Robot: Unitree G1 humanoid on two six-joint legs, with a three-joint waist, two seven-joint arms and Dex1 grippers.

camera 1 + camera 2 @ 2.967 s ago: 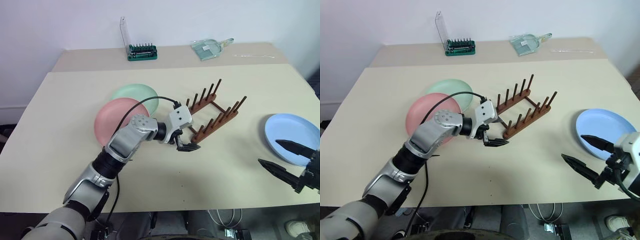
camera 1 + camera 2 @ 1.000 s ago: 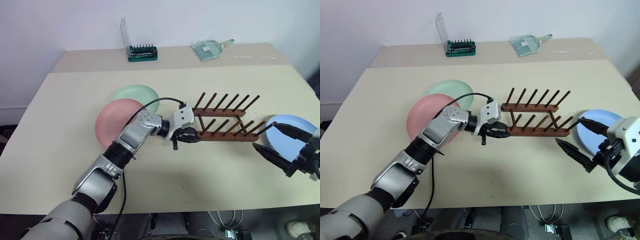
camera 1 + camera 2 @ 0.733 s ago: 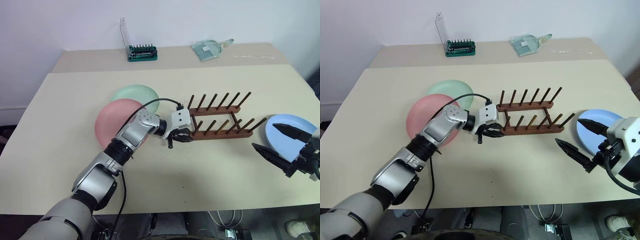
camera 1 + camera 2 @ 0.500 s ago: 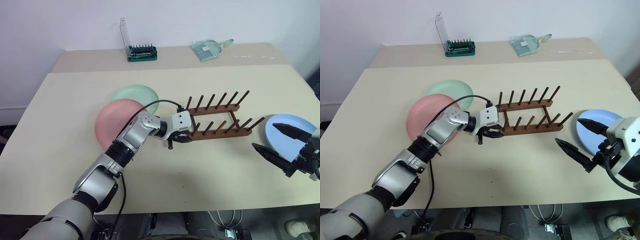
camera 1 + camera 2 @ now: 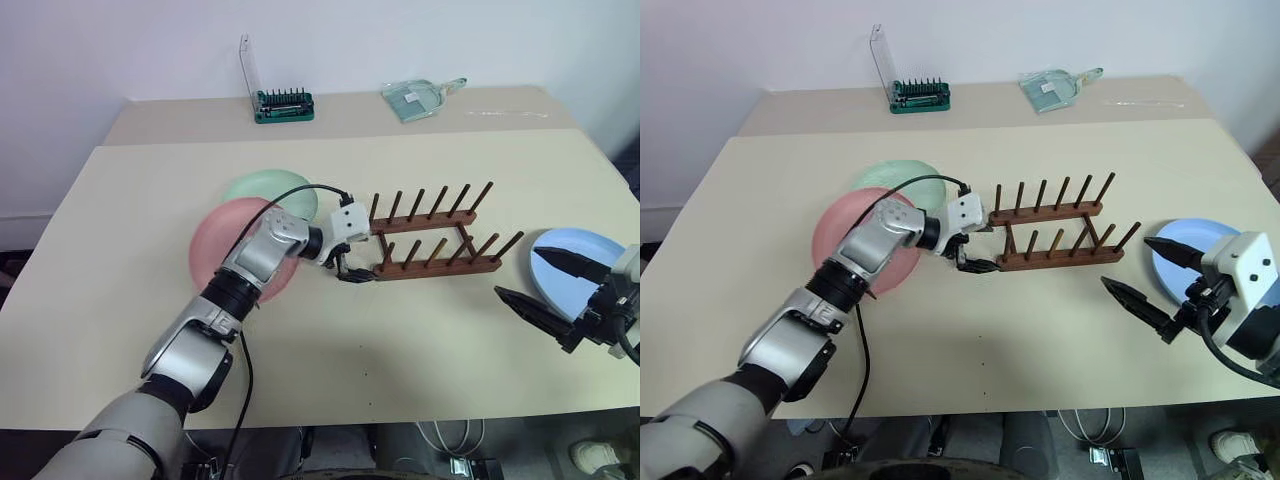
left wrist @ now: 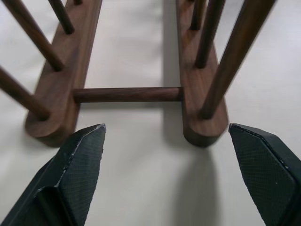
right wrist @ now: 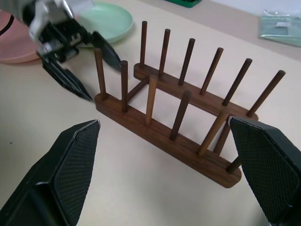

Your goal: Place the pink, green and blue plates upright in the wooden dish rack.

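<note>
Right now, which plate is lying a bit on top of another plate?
The pink plate. Its far edge covers part of the green plate, while the blue plate lies alone past the rack's other end.

No text, label, brand, number or sign can be read anywhere; the plates, the wooden rack and the table bear none; any print on the items at the table's far edge is too small to tell.

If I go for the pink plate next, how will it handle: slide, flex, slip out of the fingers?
The pink plate lies flat on the smooth table, so a side push would probably slide it. It looks rigid, unlikely to flex. Its rim partly overlaps the green plate, so lifting may nudge that one. The thin rim and matte surface suggest a narrow but not slippery grip.
</note>
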